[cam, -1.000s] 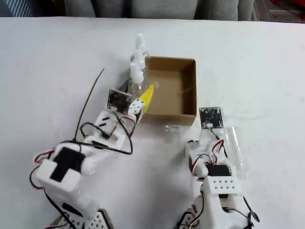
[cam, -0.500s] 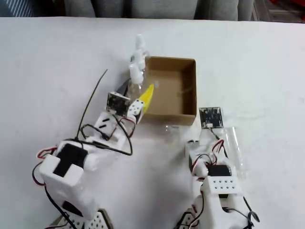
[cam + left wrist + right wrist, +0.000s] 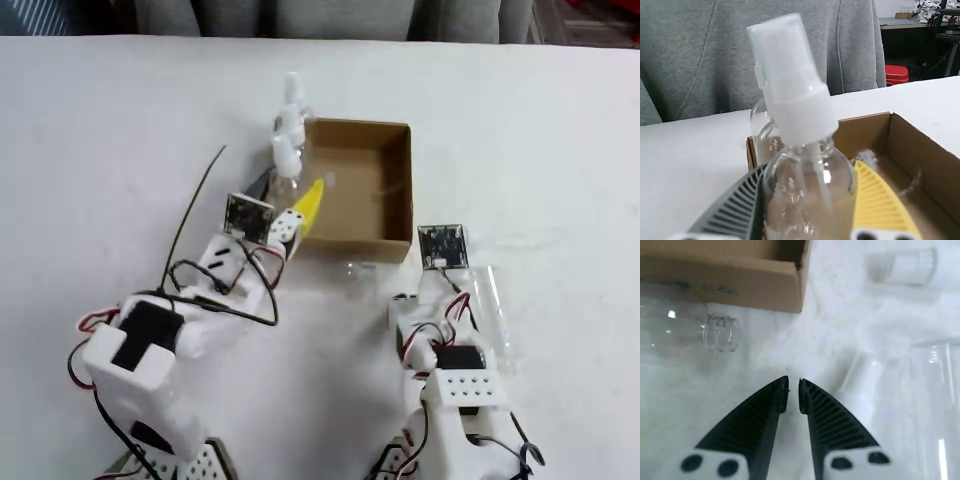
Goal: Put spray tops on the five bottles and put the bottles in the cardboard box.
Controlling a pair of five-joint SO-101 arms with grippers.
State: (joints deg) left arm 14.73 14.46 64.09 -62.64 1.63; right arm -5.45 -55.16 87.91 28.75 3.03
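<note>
My left gripper (image 3: 807,172) is shut on a clear bottle (image 3: 800,200) with a white spray top (image 3: 792,85), held between a grey and a yellow finger (image 3: 310,200). In the high view this bottle (image 3: 285,178) stands at the left wall of the cardboard box (image 3: 409,190). A second topped bottle (image 3: 762,117) stands just behind it. My right gripper (image 3: 793,382) is shut on nothing, low over the table near the box's front wall (image 3: 725,270). A topless bottle (image 3: 690,332) lies in front of the box, and a loose white spray top (image 3: 860,385) lies beside one finger.
A clear bottle (image 3: 490,310) lies on the table beside the right arm (image 3: 441,247). Another clear piece with a white end (image 3: 900,265) lies farther off. Grey fabric is behind the table's far edge. The white table is open to the left and far right.
The left arm shifted slightly toward the box a second ago, keeping its hold on the bottle, and has been still since. The right arm has not moved.
</note>
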